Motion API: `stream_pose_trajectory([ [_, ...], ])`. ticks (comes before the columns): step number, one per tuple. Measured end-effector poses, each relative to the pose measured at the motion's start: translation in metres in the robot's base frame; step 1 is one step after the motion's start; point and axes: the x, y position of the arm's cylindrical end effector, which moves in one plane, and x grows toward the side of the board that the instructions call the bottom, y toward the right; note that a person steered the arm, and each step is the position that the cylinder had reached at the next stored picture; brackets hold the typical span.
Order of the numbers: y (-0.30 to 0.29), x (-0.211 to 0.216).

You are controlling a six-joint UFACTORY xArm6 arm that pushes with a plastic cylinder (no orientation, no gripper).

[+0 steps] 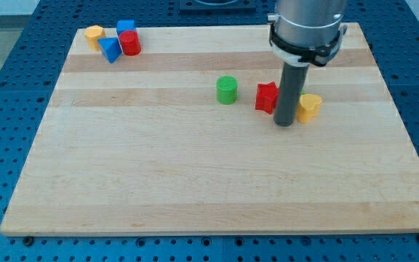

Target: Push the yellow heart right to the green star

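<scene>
1. The rod has no hand to open or close. Its tip [284, 124] sits on the wooden board [195, 182].
2. The yellow heart [310, 107] touches the tip's right side. A red star [266, 97] is just left.
3. Only a bit of the green star shows behind the rod and heart; a green cylinder [227, 89] is farther left.
4. The push seems just starting; the next shove should probably go right.

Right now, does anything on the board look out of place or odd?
Nothing is damaged or spilled. One oddity: the task names a green star, but it is mostly hidden behind my rod and the yellow heart. My tip sits between the red block and the yellow heart.
</scene>
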Motion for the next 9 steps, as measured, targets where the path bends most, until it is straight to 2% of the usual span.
stream_pose_trajectory([
  [7,0.055,-0.010],
  [8,0.055,-0.004],
  [9,0.055,0.023],
])
